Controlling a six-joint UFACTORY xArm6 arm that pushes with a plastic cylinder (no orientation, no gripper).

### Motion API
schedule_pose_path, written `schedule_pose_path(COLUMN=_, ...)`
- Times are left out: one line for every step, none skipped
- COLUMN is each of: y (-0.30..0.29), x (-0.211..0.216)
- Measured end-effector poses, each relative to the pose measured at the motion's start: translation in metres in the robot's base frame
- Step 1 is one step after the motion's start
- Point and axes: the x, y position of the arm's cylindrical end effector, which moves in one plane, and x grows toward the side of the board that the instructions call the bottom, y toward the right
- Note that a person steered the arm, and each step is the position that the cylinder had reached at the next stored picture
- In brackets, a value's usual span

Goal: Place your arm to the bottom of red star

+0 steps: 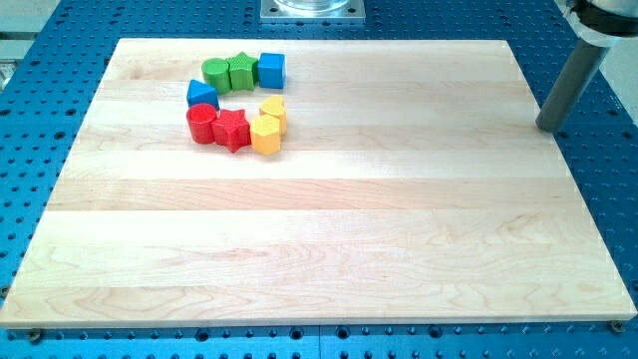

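bench (329, 239): pale wood board, fills most of frame, sits on blue perforated base (40, 90)
my tip (549, 128): far right, upper part of frame, lower end of dark rod, at or just past bench's right edge; can't tell which
fingers: none on this arm, plain rod only, so apart/together doesn't apply
red star (231, 130): upper left of frame, bottom row of block cluster, middle of that row
red cylinder (202, 124): touching red star on its left side
yellow hexagon block (265, 135): touching red star on its right side
second yellow block (273, 109): just above yellow hexagon block, touching it; shape unclear
blue block (202, 96): just above red cylinder, left end of cluster; shape hard to make out
green cylinder (215, 72): top row, left
green star (241, 71): top row, middle, touching green cylinder
blue cube (271, 69): top row, right, beside green star
cluster layout: eight blocks in rough ring, small gap of bare wood in centre
tip vs red star: well apart, tip far off to right at about same height in frame, nowhere near star's lower side
metal plate (312, 9): top centre of frame, behind bench, partly cut off
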Motion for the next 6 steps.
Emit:
schedule_pose_path(y=-0.001, x=0.000)
schedule_pose_path(y=-0.022, x=0.008)
schedule_pose_path(y=-0.051, x=0.015)
schedule_pose_path(y=-0.071, x=0.020)
schedule_pose_path(y=-0.086, x=0.033)
schedule_pose_path(y=-0.143, x=0.039)
